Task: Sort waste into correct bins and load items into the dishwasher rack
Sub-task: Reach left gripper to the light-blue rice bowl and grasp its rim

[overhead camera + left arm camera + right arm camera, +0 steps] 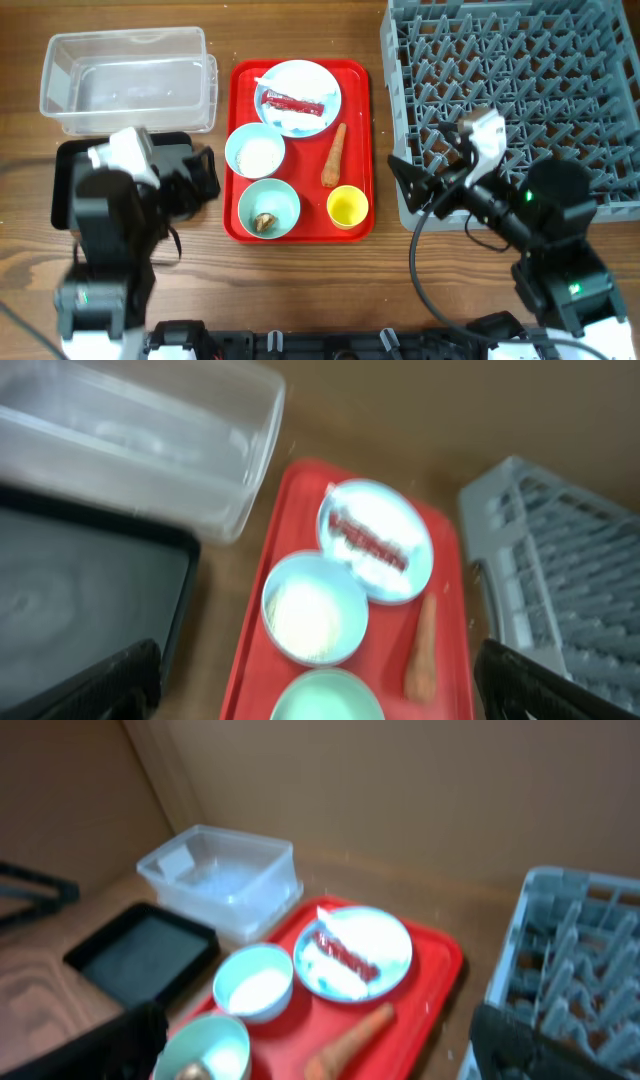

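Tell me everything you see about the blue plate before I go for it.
The plate is round and pale blue with a shallow raised rim, and looks like smooth plastic or glazed ware. It lies flat, right way up, at the far end of the red tray. A red wrapper lies across its middle on crumpled white tissue. The bowl of white grains sits against its near left edge. The carrot tip lies close to its near right edge; contact is unclear.

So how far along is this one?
Nothing looks done: the clear tub, black tray and rack hold nothing visible. Nothing in hand: left gripper and right gripper are open, empty. Left: wrapper, carrot, plate, rice bowl, scrap bowl and yellow cup, all on the red tray.
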Action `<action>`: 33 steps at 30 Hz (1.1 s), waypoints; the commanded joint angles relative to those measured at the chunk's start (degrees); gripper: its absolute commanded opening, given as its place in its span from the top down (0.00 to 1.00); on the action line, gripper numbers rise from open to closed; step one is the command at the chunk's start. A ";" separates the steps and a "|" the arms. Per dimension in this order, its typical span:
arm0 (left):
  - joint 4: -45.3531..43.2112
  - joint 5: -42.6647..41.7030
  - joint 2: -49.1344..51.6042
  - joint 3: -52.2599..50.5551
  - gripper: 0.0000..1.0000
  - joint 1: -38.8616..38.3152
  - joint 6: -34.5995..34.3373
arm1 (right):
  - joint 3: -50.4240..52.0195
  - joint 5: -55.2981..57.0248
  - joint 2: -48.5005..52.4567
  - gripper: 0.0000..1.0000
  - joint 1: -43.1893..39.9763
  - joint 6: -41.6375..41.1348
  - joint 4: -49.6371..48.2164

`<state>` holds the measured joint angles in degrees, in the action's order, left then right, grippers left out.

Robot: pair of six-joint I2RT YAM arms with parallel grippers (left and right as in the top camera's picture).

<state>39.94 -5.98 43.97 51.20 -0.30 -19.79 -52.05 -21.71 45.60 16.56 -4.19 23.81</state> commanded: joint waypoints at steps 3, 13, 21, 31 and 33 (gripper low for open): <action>8.94 -0.59 19.19 12.94 0.00 -0.22 0.09 | -8.85 -0.87 8.07 0.00 -0.09 1.22 8.87; 0.92 -6.16 31.87 12.96 0.02 -3.56 7.69 | -8.59 0.11 14.73 0.00 -0.09 -0.50 9.73; 1.29 -0.81 39.93 12.94 0.24 -18.36 3.87 | -8.59 0.57 19.98 0.12 -0.09 -0.94 10.95; -13.97 11.04 58.99 12.94 0.48 -22.47 2.60 | -8.59 2.67 21.07 0.16 -0.09 -2.38 12.72; -16.09 11.45 60.89 12.94 0.69 -22.47 2.60 | -8.59 2.67 21.07 0.18 -0.09 -2.40 12.74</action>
<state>25.45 3.05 102.59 63.61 -22.61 -17.02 -59.72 -20.05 66.32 16.53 -6.04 36.47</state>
